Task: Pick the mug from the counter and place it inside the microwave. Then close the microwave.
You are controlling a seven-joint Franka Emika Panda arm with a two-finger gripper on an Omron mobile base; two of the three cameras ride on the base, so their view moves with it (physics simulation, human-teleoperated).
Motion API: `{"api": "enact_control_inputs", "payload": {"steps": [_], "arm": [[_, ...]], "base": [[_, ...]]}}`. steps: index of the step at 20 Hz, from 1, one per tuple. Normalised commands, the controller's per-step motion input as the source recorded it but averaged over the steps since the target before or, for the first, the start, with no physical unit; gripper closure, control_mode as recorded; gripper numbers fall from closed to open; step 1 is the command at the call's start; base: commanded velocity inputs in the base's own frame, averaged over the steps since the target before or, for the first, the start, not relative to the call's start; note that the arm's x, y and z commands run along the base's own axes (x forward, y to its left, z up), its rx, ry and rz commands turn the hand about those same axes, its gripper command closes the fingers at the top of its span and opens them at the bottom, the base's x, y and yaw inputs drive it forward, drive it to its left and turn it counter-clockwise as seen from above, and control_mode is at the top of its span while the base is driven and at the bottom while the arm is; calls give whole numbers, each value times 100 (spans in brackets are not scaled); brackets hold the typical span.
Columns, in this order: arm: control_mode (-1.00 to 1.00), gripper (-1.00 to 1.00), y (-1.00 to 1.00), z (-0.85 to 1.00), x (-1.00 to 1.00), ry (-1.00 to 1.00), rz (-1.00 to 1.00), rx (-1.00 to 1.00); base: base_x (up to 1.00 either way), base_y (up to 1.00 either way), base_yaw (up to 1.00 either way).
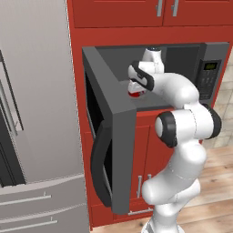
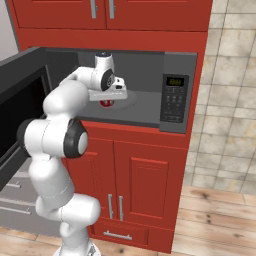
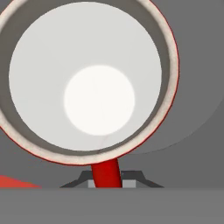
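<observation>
The microwave (image 1: 208, 77) (image 2: 175, 95) stands with its door (image 1: 113, 136) (image 2: 20, 95) swung wide to the left. My arm reaches into the cavity. My gripper (image 1: 136, 88) (image 2: 107, 98) (image 3: 105, 181) is shut on the red handle of the mug (image 1: 136, 93) (image 2: 106, 104) (image 3: 87, 78). The mug is upright, and the hand view looks straight down into its white inside. It sits over the round turntable plate (image 2: 127, 102) (image 3: 197, 109); I cannot tell whether its base touches the plate. The counter is out of view.
A steel fridge (image 1: 36, 100) stands left of the open door. Red cabinet doors (image 2: 145, 185) lie below the microwave and red cupboards (image 2: 150, 12) above. The door's curved black handle (image 1: 98, 164) juts toward the fridge. A tiled wall (image 2: 230, 100) is to the right.
</observation>
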Motion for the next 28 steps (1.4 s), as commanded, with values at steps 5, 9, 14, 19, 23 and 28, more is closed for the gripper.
{"api": "enact_control_inputs", "payload": {"steps": [5, 9, 14, 19, 23, 28], "arm": [[-100, 100, 8, 0, 33, 0, 0, 0], [-100, 100, 2, -2, 35, 0, 0, 0], [-100, 100, 0, -19, 38, 0, 0, 0], [-100, 100, 0, -8, 2, 2, 0, 0], [-100, 100, 0, -10, 0, 8, 0, 0], [-100, 100, 0, -1, 0, 1, 0, 0]], "base": [[0, 0, 0], [0, 0, 0], [0, 0, 0], [0, 0, 0], [0, 0, 0], [0, 0, 0]]}}
